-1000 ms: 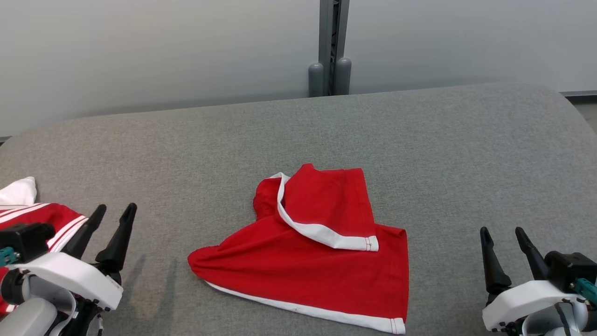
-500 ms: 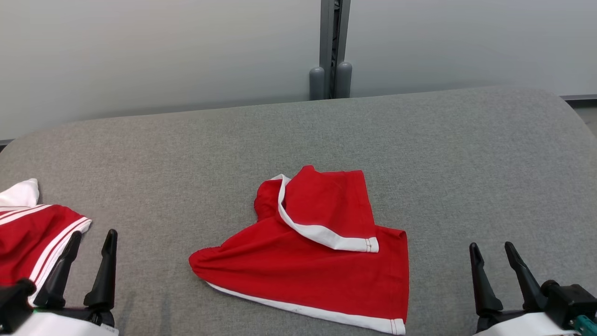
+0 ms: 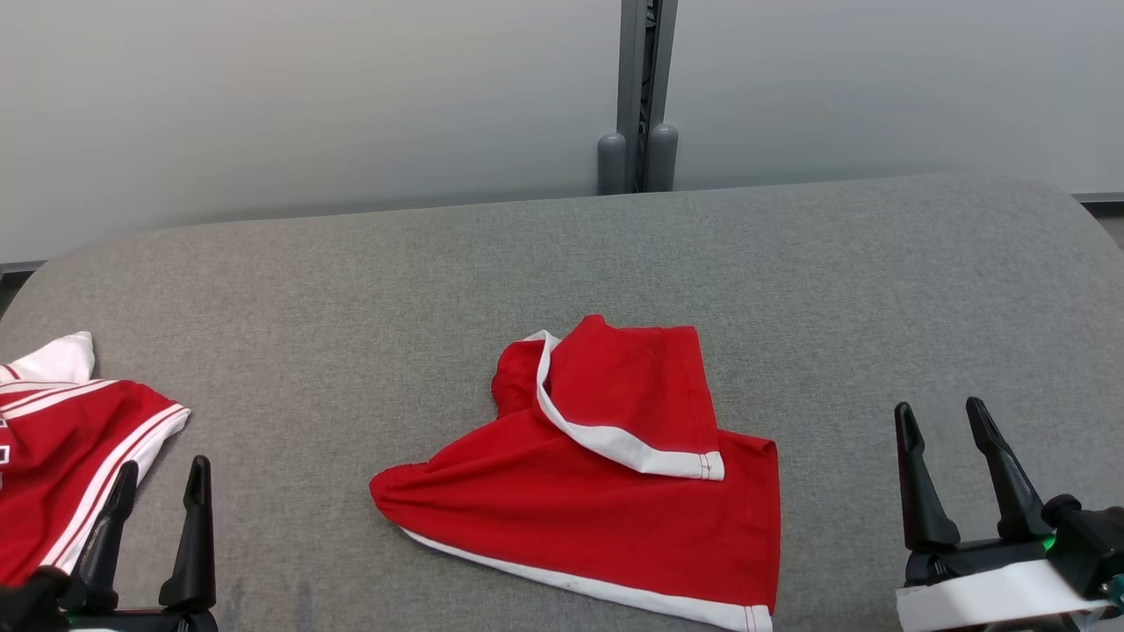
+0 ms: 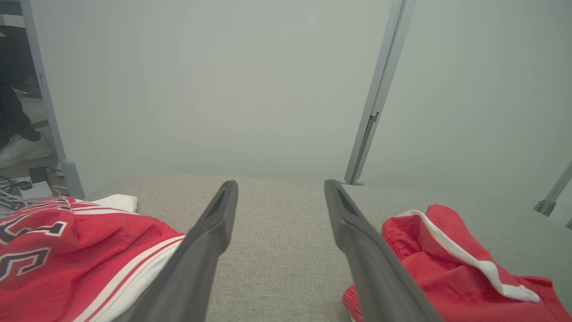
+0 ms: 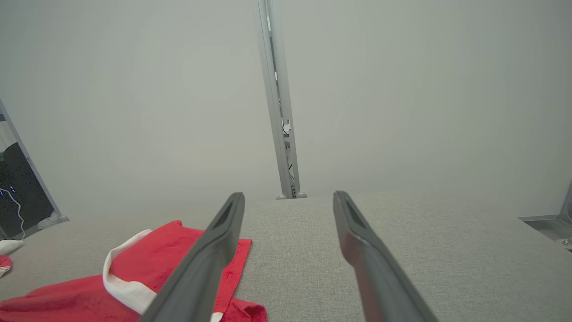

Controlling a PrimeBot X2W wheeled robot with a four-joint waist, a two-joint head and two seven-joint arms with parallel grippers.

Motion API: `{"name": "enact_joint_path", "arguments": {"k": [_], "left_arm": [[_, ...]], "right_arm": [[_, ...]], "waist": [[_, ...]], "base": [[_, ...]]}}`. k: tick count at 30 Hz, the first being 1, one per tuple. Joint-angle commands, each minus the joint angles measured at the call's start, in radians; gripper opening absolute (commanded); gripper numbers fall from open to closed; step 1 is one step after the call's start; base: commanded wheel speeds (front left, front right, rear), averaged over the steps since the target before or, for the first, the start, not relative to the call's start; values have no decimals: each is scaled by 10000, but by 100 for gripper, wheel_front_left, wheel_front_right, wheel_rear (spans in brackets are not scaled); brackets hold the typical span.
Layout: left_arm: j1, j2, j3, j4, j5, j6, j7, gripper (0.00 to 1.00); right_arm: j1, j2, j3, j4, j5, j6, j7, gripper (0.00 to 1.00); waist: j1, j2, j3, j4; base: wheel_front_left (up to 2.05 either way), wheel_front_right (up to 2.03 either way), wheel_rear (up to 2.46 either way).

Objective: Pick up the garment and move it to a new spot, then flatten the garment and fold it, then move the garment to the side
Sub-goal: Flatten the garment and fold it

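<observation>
Red shorts (image 3: 597, 509) are lying crumpled, one part flopped over, mid-way across the grey upholstered surface (image 3: 351, 290). By my judgement, lifting, flattening, folding and setting aside are all waiting to be done. The left gripper (image 3: 165, 465) and right gripper (image 3: 939, 406) are hanging wide and empty, apart from the shorts. A red jersey (image 3: 61, 456) is lying far left, and pale wall panels (image 3: 307, 105) are standing behind.

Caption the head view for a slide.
Crumpled red garment with white trim on the grey fabric surface, left pincer and right pincer open and empty at the lower corners.
</observation>
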Motion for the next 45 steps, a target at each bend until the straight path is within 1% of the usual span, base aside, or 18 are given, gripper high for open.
{"name": "enact_joint_path", "arguments": {"k": [1, 9, 16, 26, 32, 36, 42, 45], "left_arm": [[102, -123, 152, 92, 230, -136, -19, 100], [190, -677, 466, 187, 821, -465, -19, 100], [128, -852, 539, 248, 1060, -640, -19, 100], [157, -983, 631, 295, 1197, -738, -19, 100], [104, -991, 631, 360, 1208, -776, -20, 100], [30, -915, 448, 466, 1137, -825, -1, 100], [-137, -712, -28, 639, 780, -877, 519, 100], [-185, -546, -399, 684, 566, -920, 848, 100]], "right_arm": [[-177, -64, -21, -120, -109, 3, -20, 100], [-525, -61, -161, 15, -217, 3, -22, 100], [-513, -63, -23, 264, -57, 3, -22, 100], [-433, -64, 10, 310, 11, 3, -23, 100], [-372, -64, 107, 457, 71, 3, -23, 100], [-209, -63, 469, 1141, 279, 3, -15, 100], [-262, -64, 1263, 2066, 765, 3, 596, 100], [-193, -57, 1630, 2439, 1075, 3, 1162, 100]], "waist": [[0, -1, -69, 65], [0, -1, -252, 269], [0, -1, -283, 385], [0, -1, -274, 329], [0, -1, -248, 295], [0, -1, -256, 253], [0, -1, -226, 42], [0, -1, -146, -74]], "base": [[0, 0, 0], [0, 0, 0], [0, 0, 0], [0, 0, 0], [0, 0, 0], [0, 0, 0], [0, 0, 0], [0, 0, 0]]}}
